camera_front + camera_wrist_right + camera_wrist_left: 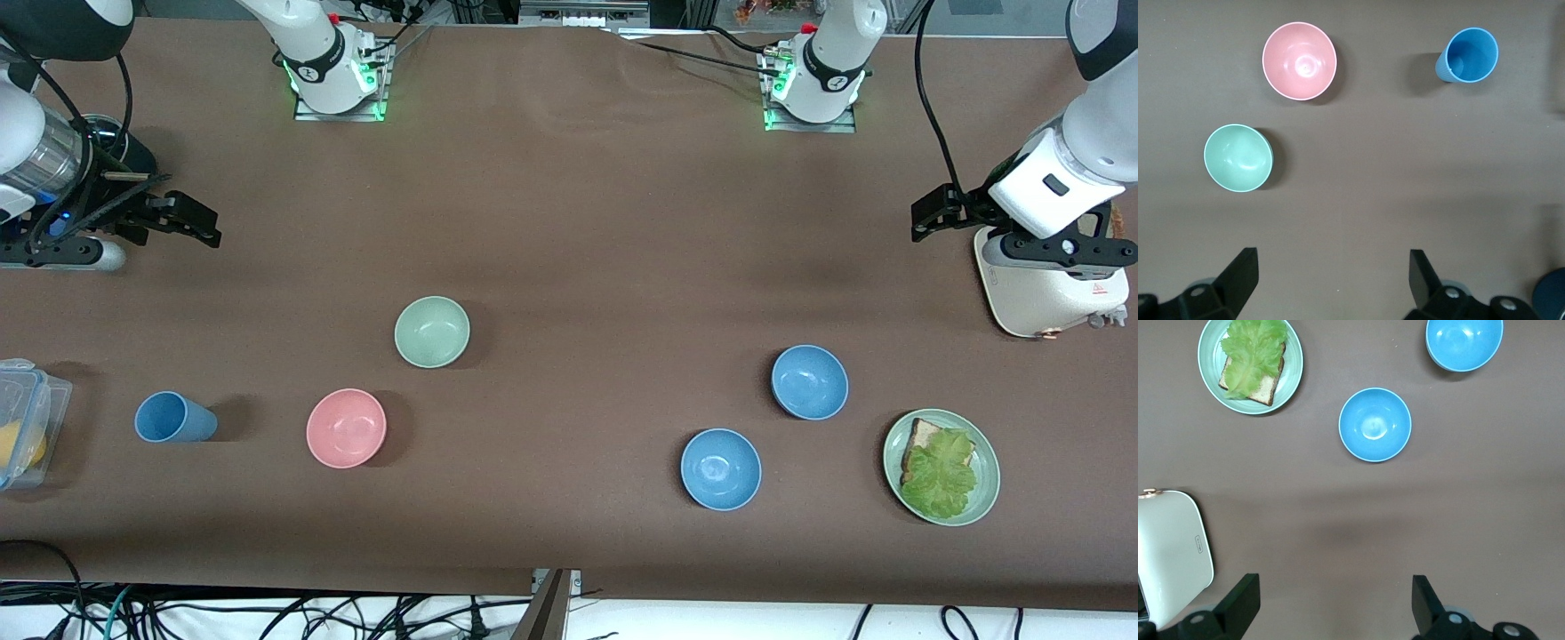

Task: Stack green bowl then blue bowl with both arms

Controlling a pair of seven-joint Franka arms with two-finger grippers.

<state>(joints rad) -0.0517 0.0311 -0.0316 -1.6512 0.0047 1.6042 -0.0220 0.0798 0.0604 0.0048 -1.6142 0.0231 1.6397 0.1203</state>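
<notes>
Nearest the front camera, the nearer blue bowl (721,469) is seen upright on the brown table (569,222), with the green plate (941,467) of bread and lettuce beside it toward the left arm's end; the second blue bowl (809,382) sits a little farther back. Well apart, toward the right arm's end, the green bowl (432,332) is found upright, farther from the camera than the pink bowl (346,428) and the blue cup (174,418). Nothing is stacked yet. Both arms wait: the left gripper (1335,603) hangs beside the white toaster (1049,289), fingers spread and empty; the right gripper (1331,280) hangs over its own end of the table, likewise spread. Each bowl is judged light, stiff and rather slippery, so the rim is best pinched, one finger inside the wall
</notes>
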